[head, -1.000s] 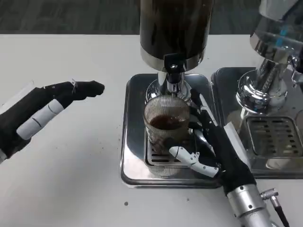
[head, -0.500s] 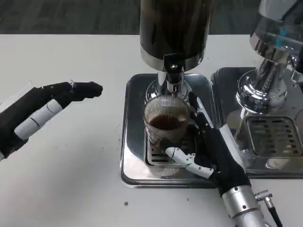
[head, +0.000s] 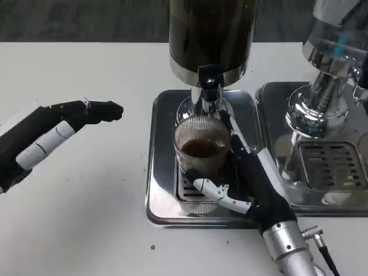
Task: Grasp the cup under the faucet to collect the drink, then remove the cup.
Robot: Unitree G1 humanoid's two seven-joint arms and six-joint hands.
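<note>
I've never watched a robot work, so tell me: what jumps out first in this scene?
A ribbed glass cup, partly filled with dark drink, stands on a steel drip tray under the faucet of a dark dispenser. The right hand wraps around the cup from the right. The left hand hovers flat and open over the white table.

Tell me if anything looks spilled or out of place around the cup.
Nothing is clearly spilled. The cup stands upright on the drip tray under the faucet, with the right hand around it. Only a few dark specks dot the table.
</note>
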